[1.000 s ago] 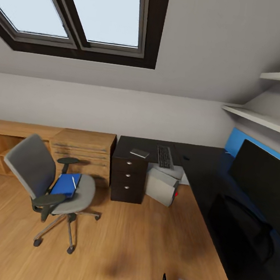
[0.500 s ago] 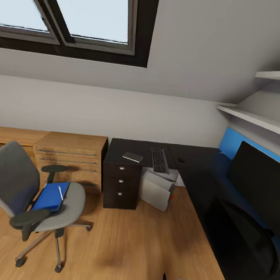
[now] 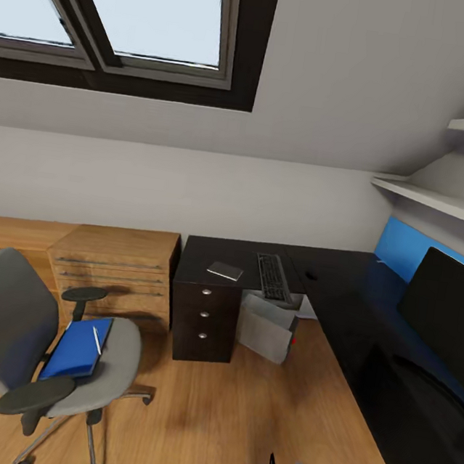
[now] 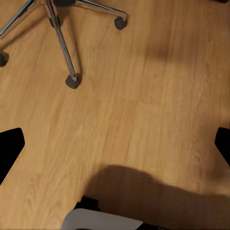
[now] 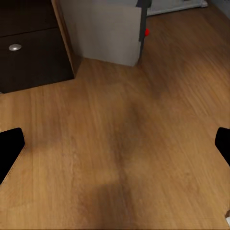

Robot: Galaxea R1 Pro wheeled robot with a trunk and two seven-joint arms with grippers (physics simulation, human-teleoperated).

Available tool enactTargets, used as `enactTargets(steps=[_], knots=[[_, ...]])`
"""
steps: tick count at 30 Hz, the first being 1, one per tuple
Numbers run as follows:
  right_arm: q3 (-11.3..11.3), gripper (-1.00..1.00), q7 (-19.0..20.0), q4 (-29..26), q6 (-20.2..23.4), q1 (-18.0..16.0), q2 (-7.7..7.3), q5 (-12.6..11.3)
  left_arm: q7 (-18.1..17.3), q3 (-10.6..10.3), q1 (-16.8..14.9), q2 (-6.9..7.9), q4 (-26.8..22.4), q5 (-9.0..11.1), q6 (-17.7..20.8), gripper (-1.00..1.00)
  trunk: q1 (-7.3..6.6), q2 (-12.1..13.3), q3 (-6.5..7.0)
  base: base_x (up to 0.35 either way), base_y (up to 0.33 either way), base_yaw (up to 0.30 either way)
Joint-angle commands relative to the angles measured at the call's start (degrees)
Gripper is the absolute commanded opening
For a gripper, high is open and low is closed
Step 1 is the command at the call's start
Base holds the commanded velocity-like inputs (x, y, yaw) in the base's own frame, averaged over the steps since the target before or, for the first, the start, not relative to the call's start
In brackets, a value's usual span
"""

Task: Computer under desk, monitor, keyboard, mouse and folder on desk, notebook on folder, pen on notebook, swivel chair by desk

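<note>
The robot is on its approach, with nothing in either gripper.

The chair (image 3: 40,353) stands on the wooden floor ahead and to the left of the left gripper (image 4: 115,143), whose fingertips sit wide apart over bare boards, holding nothing. The chair's chrome legs and casters lie just beyond those fingertips. On the seat lies the folder (image 3: 77,349) with the pen (image 3: 97,340) resting on top of it.

Farther on, toward the middle, the notebook (image 3: 225,270) lies on the desk (image 3: 341,290) above the drawers, with the keyboard (image 3: 273,276) beside it and the mouse (image 3: 311,275) just past that.

The computer (image 5: 108,31) sits on the floor under the desk, straight ahead of the right gripper (image 5: 115,143), which is also spread open and empty over the floor, the drawer front beside the tower. The monitor (image 3: 444,315) stands on the desk's right wing.

I judge the folder to be the step in hand. The next move calls for rolling closer to the chair, then reaching the left arm over the seat; the pen lies loose on the folder and would likely slide off, so it wants lifting first.
</note>
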Motion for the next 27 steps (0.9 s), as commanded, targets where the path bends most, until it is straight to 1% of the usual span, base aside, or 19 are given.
enactTargets(steps=[1, 13, 20, 27], knots=[[0.5, 1.00, -0.3, 0.1, -0.2, -0.1, 0.07, -0.3, 0.4, -0.5, -0.1, 0.03, 0.0, 0.3, -0.2, 1.00, 0.06, -0.1, -0.13, 0.247, 0.136, 0.084], [0.5, 1.00, -0.3, 0.1, -0.2, -0.1, 0.07, -0.3, 0.4, -0.5, -0.1, 0.03, 0.0, 0.3, -0.1, 1.00, 0.06, -0.1, -0.34, 0.176, 0.032, 0.150], [0.5, 1.00, -0.3, 0.1, -0.2, -0.1, 0.01, -0.3, 0.4, -0.5, -0.1, 0.03, 0.0, 0.3, -0.1, 1.00, 0.06, -0.1, -0.43, 0.163, 0.002, 0.036], [0.5, 1.00, -0.3, 0.1, -0.2, -0.1, 0.05, -0.2, 0.4, -0.5, -0.1, 0.03, 0.0, 0.3, -0.2, 1.00, 0.06, -0.1, -0.44, 0.058, 0.000, 0.003]])
